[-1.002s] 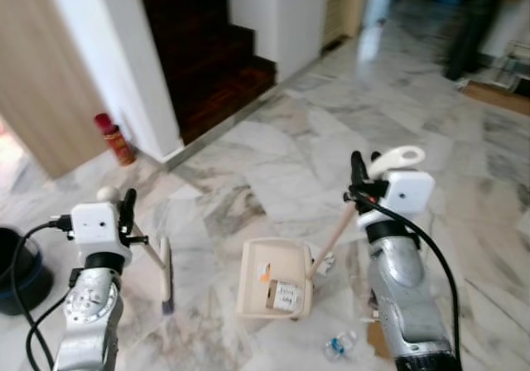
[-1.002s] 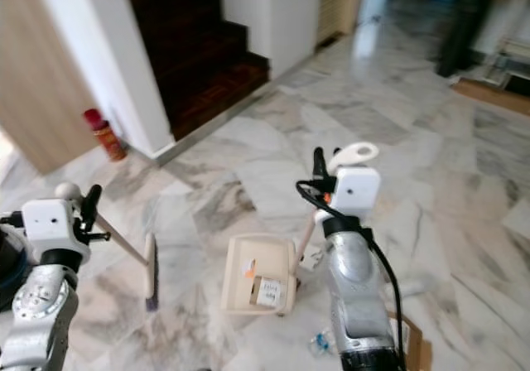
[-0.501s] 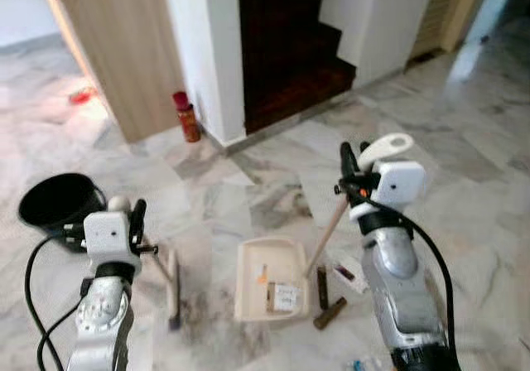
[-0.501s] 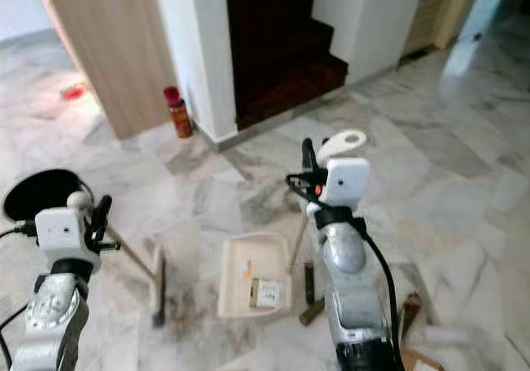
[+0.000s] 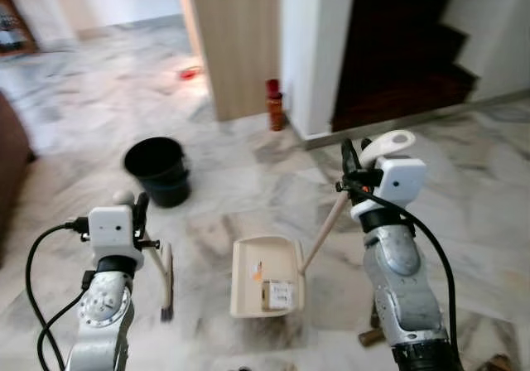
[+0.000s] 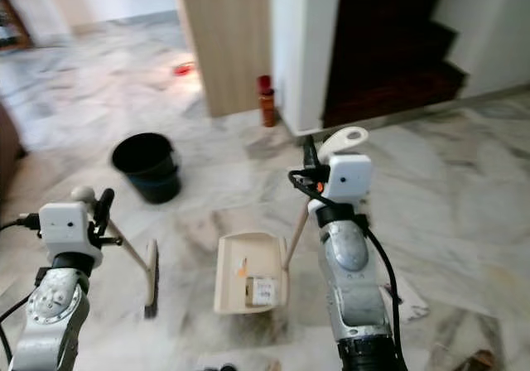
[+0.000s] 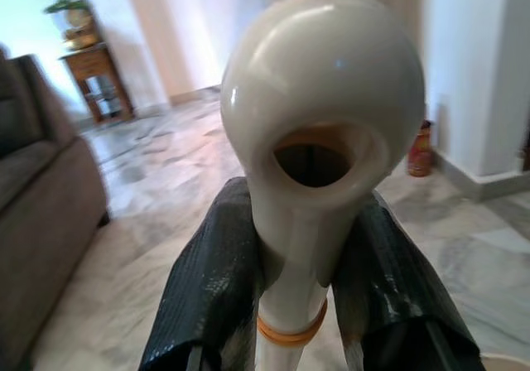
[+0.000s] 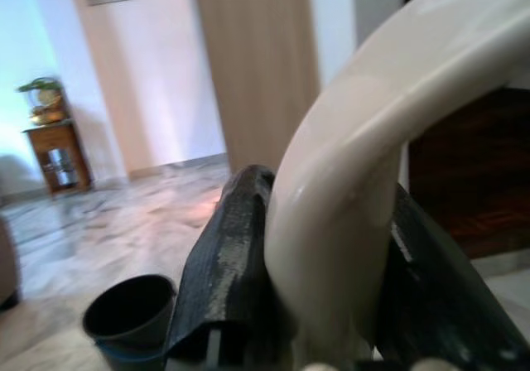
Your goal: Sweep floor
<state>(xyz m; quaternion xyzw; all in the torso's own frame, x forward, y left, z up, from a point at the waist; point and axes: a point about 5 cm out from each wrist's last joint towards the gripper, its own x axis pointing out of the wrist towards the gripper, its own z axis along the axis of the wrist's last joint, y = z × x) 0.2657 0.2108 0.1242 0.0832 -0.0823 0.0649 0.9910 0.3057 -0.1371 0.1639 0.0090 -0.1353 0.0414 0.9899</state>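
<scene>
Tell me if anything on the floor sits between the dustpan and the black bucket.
Nothing visible does. The dustpan, held by the right gripper, is just above bare marble, with scraps inside it. The black bucket stands farther ahead toward the robot's left. The broom in the left gripper sits off to the side.

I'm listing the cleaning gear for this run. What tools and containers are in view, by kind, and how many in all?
Broom: 1
Dustpan: 1
Bucket: 1
Red can: 1
Total: 4
</scene>
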